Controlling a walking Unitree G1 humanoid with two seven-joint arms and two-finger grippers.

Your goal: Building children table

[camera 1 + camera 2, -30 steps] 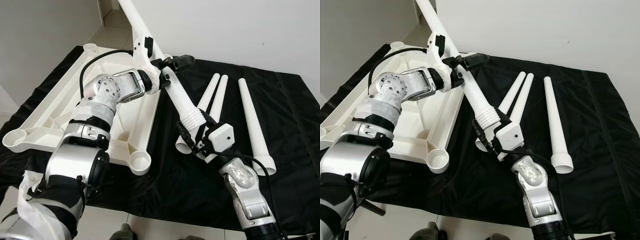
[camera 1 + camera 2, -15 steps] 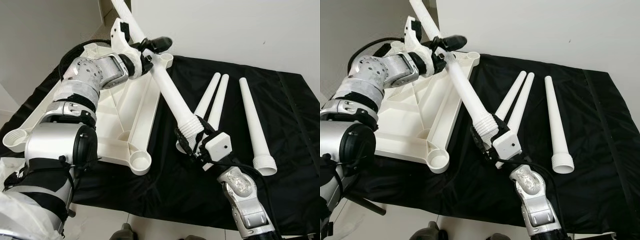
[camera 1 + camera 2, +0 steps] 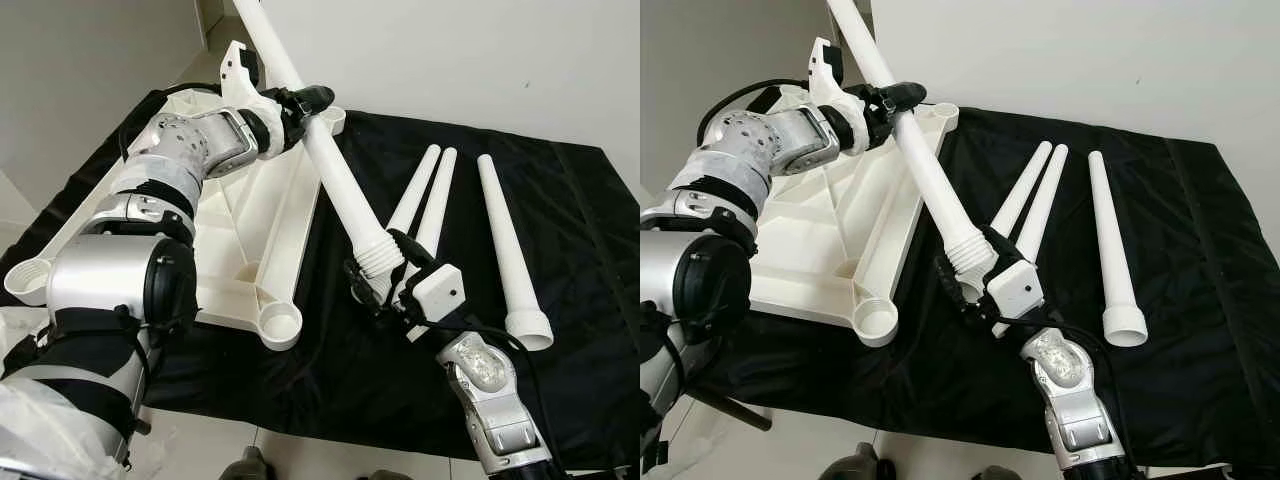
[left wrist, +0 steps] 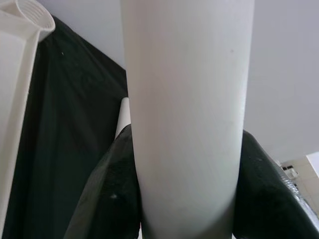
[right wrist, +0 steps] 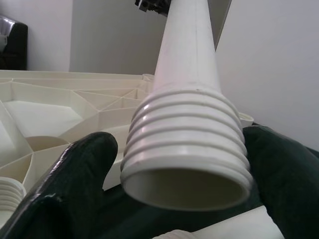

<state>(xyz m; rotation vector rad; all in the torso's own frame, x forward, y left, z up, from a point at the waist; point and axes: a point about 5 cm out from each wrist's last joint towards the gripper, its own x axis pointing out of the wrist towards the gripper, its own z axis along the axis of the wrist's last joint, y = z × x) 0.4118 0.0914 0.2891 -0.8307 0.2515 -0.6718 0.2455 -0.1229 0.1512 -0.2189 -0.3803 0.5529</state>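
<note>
We now hold one white leg: the left tool clamped on its shaft, the right tool open around its threaded end. Since a moment ago that end has hardly moved; the upturned tabletop's corner socket seems next.

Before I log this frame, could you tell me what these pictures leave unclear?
- Narrow end of the held leg: cut off by the top edge in both eye views.
- Tabletop's left part: hidden behind the left arm.
- Right gripper's grip: the right wrist view shows its fingers flanking the threaded end; contact unclear.
</note>
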